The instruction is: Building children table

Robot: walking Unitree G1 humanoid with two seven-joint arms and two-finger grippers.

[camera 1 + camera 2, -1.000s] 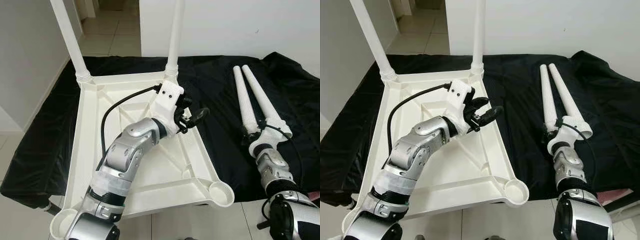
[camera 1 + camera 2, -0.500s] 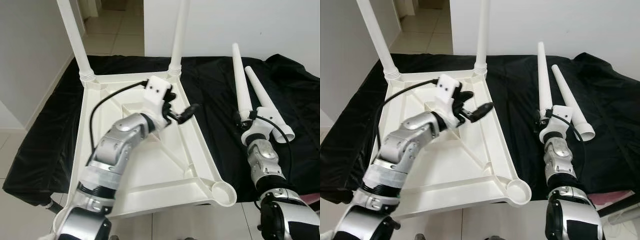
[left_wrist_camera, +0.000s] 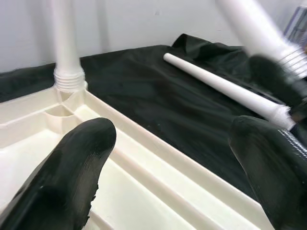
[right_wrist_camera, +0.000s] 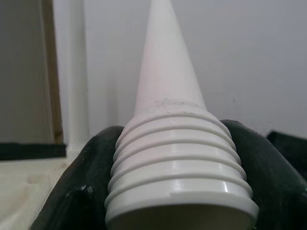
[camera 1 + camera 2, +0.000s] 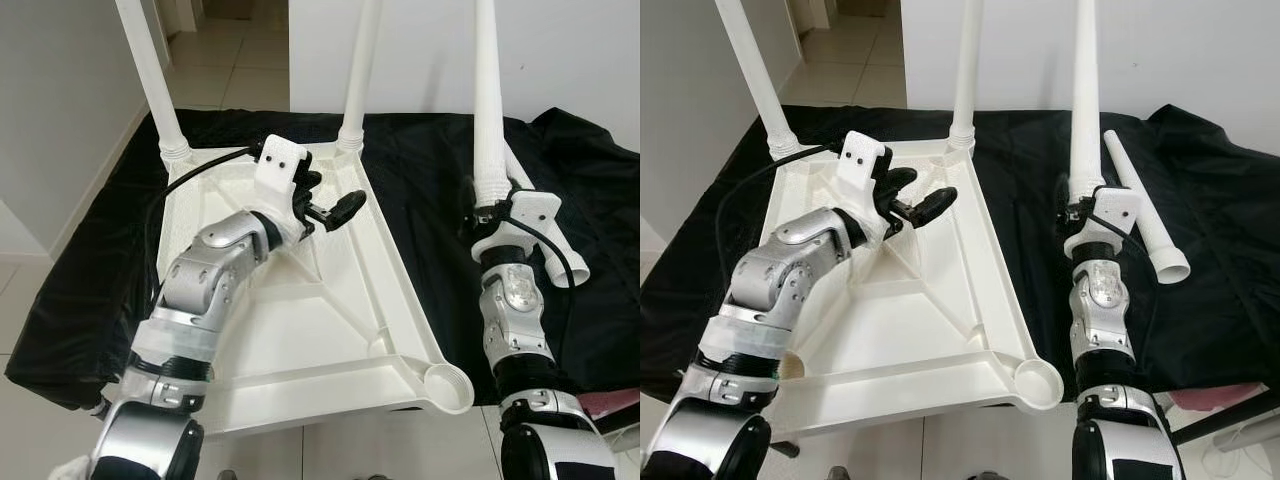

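The white table top [image 5: 300, 330] lies upside down on a black cloth. Two white legs [image 5: 150, 80] [image 5: 360, 70] stand screwed into its far corners. My right gripper [image 5: 490, 215] is shut on a third leg [image 5: 488, 100] around its threaded end [image 4: 177, 163] and holds it slanting up over the cloth, right of the top. The fourth leg [image 5: 560, 255] lies on the cloth behind it. My left gripper [image 5: 330, 195] hovers open over the top's far right part, with nothing between its fingers [image 3: 72, 163].
The near right corner has an open round socket [image 5: 440, 385]. The black cloth [image 5: 430, 200] covers the low stand, which ends near my feet. A white wall stands behind it, with tiled floor [image 5: 220, 60] at the far left.
My right gripper has raised the third leg from lying on the cloth to slanting up. My left gripper has drifted left and farther back over the table top.
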